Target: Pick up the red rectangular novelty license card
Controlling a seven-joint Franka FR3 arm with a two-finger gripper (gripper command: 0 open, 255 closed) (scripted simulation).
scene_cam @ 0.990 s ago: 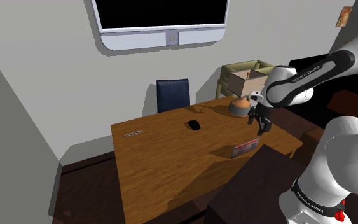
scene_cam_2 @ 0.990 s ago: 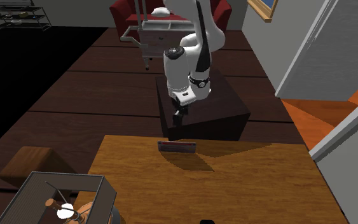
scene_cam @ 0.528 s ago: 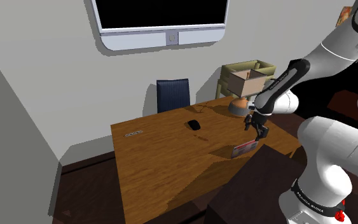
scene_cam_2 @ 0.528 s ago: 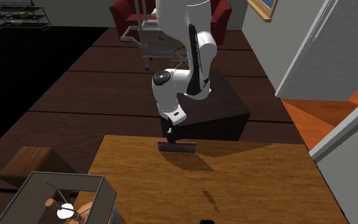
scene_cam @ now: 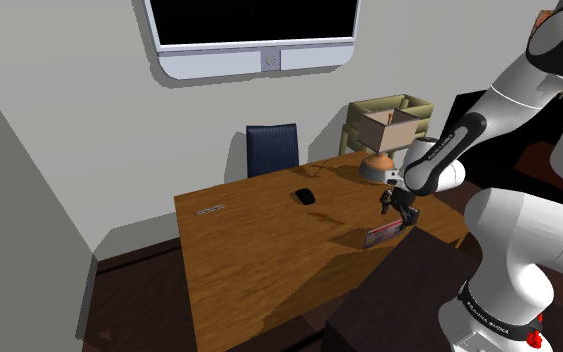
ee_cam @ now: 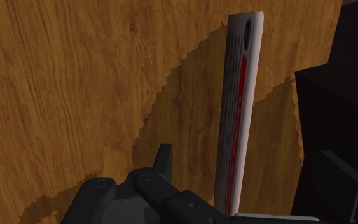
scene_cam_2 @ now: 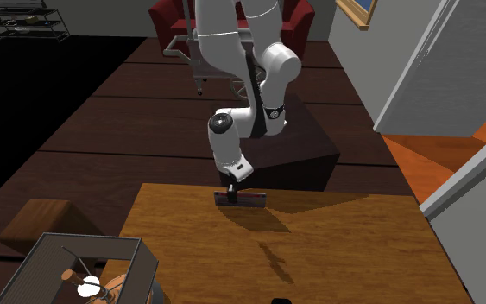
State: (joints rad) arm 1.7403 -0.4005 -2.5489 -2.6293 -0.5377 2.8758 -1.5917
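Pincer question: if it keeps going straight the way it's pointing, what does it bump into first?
Most likely the red card, standing on edge inside the open pincer. Its fingers look set to pass either side of it, down to the wooden table, though depth is hard to judge.

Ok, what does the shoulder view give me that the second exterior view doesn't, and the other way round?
The shoulder view adds the wall screen and the blue chair at the table's far side. The second exterior view adds the red sofa behind the arm and the orange floor past the open door. Both share the wooden table, the dark stand, the red card standing on its long edge near the table's stand-side edge, and the claw low over one end of it.
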